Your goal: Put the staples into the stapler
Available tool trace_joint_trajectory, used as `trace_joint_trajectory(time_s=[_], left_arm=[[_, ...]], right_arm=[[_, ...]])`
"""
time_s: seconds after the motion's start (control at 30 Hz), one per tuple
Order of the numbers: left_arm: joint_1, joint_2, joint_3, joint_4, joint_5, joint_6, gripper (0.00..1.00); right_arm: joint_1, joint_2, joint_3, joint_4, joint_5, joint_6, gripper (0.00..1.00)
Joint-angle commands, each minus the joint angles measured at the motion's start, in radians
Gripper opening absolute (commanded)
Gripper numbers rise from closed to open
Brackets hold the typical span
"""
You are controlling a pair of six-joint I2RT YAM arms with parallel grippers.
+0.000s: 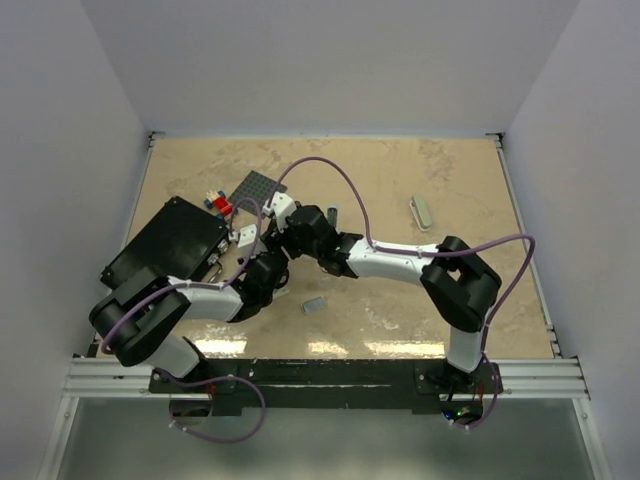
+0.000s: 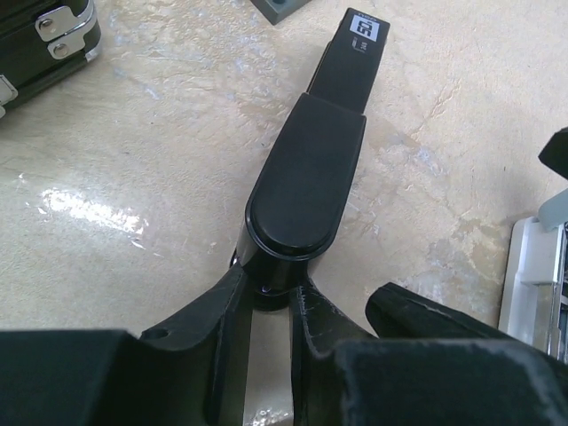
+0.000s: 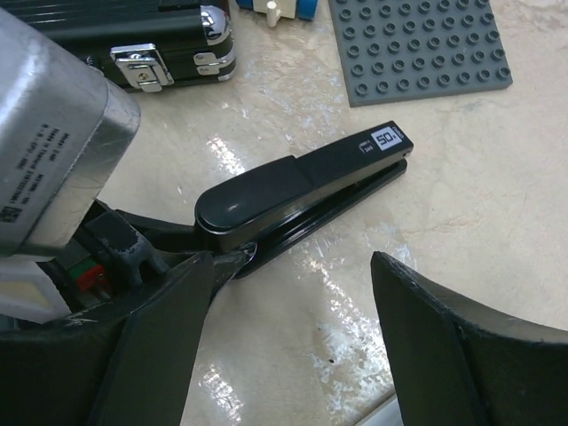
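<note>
Beige marbled tabletop (image 1: 400, 170) between white walls carries a black plastic stapler (image 3: 302, 191), lying flat with its top up, near a grey studded baseplate (image 3: 417, 44) and a black latched case (image 1: 165, 240). The left gripper (image 2: 266, 295) is clamped on the stapler's rear end. The right gripper (image 3: 293, 266) hangs over it, jaws wide apart, holding nothing. The staples (image 1: 314, 305), a small pale grey-blue block, lie on the table beside the left arm, apart from the stapler.
</note>
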State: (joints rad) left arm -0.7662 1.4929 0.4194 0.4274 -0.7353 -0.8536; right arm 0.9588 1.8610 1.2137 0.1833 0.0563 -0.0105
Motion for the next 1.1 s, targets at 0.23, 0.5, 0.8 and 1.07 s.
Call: trace_joint_trajectory(time_s=[0.23, 0.5, 0.8, 1.07], left_arm=[[-0.007, 0.075, 0.147, -0.116, 0.066, -0.012, 0.25], [-0.007, 0.043, 0.174, -0.288, 0.063, -0.061, 0.53], [-0.007, -0.049, 0.258, -0.556, 0.100, -0.079, 0.85], [0.057, -0.155, 0.421, -0.800, 0.199, 0.023, 0.98]], right_arm=[[0.032, -0.158, -0.100, -0.061, -0.245, 0.101, 0.81], [-0.071, -0.284, -0.184, -0.067, -0.227, 0.106, 0.81], [-0.146, -0.434, -0.246, -0.093, -0.161, 0.132, 0.81], [-0.184, -0.574, -0.259, -0.180, -0.059, 0.133, 0.82]])
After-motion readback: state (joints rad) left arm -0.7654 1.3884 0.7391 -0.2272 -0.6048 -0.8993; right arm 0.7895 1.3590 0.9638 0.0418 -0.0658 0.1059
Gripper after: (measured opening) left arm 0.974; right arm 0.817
